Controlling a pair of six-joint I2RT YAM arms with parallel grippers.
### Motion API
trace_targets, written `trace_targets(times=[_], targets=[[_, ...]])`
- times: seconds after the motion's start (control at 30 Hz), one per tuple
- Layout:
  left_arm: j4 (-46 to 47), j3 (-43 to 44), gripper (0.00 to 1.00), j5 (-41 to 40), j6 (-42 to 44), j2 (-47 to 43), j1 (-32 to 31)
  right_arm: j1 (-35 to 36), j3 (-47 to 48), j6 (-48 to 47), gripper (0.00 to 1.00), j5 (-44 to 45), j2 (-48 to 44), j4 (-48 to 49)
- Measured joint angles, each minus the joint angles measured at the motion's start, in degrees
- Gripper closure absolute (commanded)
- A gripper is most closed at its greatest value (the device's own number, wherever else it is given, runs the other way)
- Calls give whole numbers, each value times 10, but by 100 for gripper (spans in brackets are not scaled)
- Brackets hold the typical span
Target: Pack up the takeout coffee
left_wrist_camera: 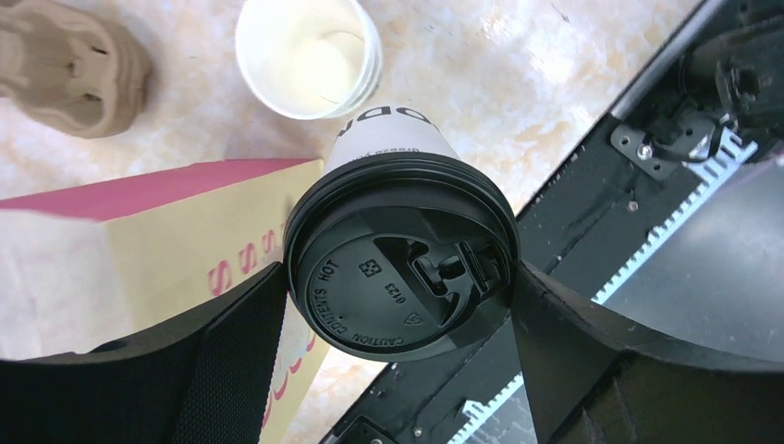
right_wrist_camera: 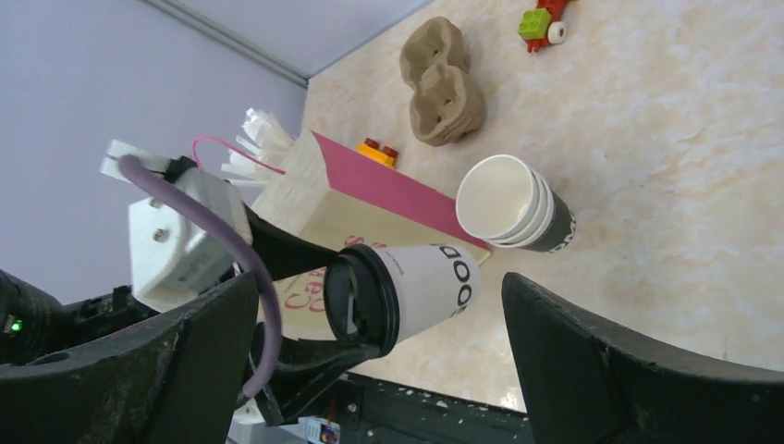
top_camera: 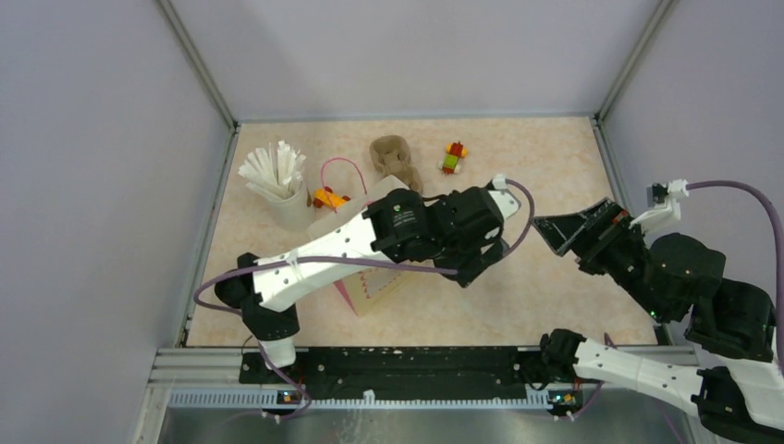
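COFFEE RUN, MID-TABLE: We see the left gripper [left_wrist_camera: 399, 268] clamped across the black lid [left_wrist_camera: 388, 287] of a lidded cup [right_wrist_camera: 421, 291]. One finger presses each side of the rim, and the cup seems to be held clear of the table [top_camera: 555, 305] near the centre of the overhead frame.

From the left wrist we look straight down the cup's long axis. The lid faces the wrist and the base points away, up the frame, toward a stack of open cups [left_wrist_camera: 305, 55] standing just beyond. The right wrist view shows the same cup side-on, tipped well off upright, with its base to the right of frame.

The paper bag [left_wrist_camera: 139, 240] sits just beside the cup, to the left in the left wrist view, with its pink edge uppermost there. We cannot make out its mouth.

We judge the coming move turns on that: the cup must come round base-first onto the table beside the bag. The right gripper [top_camera: 566, 231] waits well apart at the right of the overhead frame, jaws wide and empty, so the left arm is plainly the nearer.
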Motion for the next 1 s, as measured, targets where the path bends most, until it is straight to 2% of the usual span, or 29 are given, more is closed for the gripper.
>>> trace_targets(times=[0.1, 0.33, 0.6, 0.7, 0.83, 1.0], targets=[[7, 0, 46, -25, -11, -23, 3, 0, 2, 8, 3, -6, 2, -2], [99, 1, 50, -57, -18, -134, 31, 0, -2, 19, 8, -5, 32, -30], [163, -12, 51, -112, -8, -245, 61, 0, -7, -8, 13, -16, 82, 36], [164, -15, 54, -146, 7, -255, 64, 0, 8, -36, 17, -22, 132, 61], [160, -22, 50, -197, 22, -256, 68, 0, 19, -75, 21, -41, 211, 123], [156, -81, 49, -241, 36, -297, 68, -22, 18, -128, 25, -99, 282, 201]])
